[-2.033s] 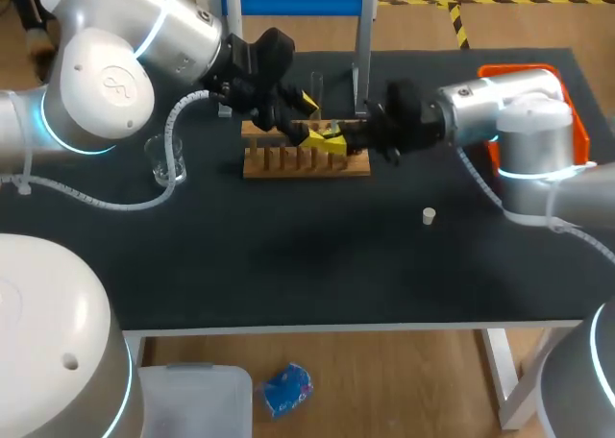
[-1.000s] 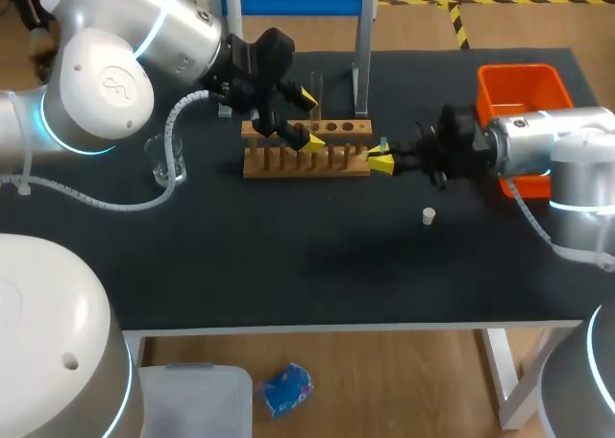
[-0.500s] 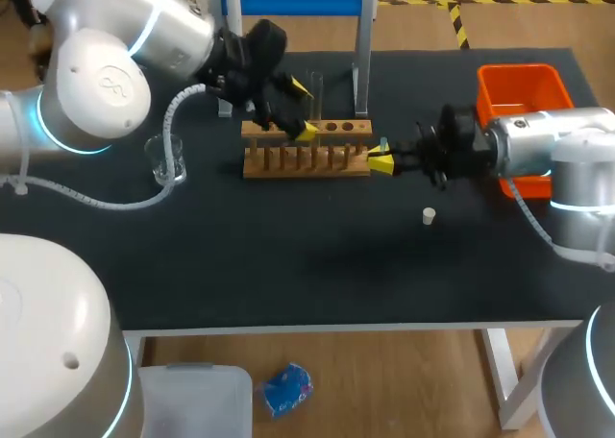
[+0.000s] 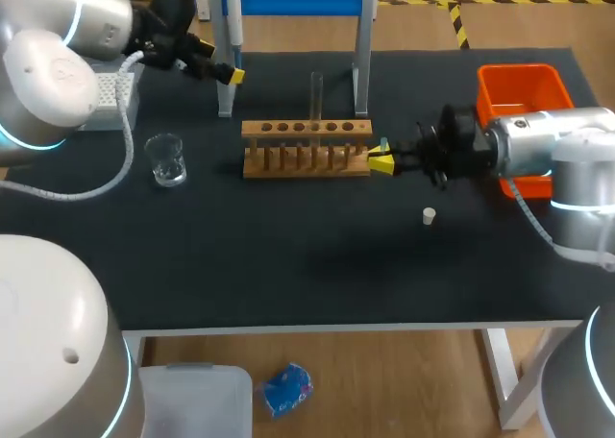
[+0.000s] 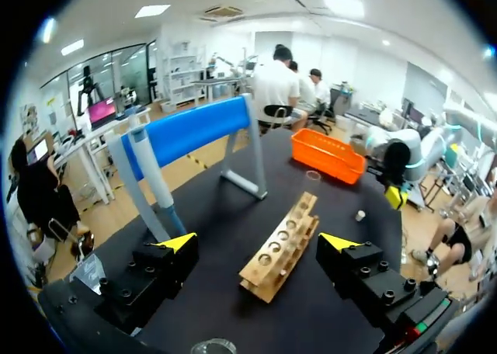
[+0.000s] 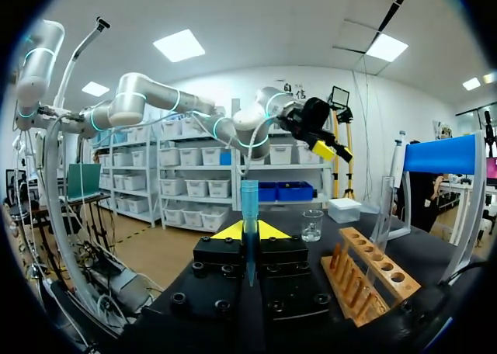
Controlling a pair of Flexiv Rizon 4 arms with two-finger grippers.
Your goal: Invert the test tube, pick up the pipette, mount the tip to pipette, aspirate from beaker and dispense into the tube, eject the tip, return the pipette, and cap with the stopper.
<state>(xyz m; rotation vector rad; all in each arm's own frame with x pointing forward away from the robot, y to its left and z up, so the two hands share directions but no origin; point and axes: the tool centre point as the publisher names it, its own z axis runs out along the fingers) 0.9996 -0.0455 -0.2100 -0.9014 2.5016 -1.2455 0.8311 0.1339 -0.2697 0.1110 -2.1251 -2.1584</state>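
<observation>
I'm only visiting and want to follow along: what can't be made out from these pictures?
Head view: beaker is too small and clear to show any liquid.
Head view: pipette has its top cut off by the picture's edge.
Head view: pipette tip is mostly hidden by the right gripper and its yellow fingertips.
Head view: test tube is too thin and clear to show contents.

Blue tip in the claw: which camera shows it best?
The right wrist view: the tip stands close up, pinched in the right claw. The head view shows only a speck beside the rack. The left wrist view is too far to tell.
</observation>
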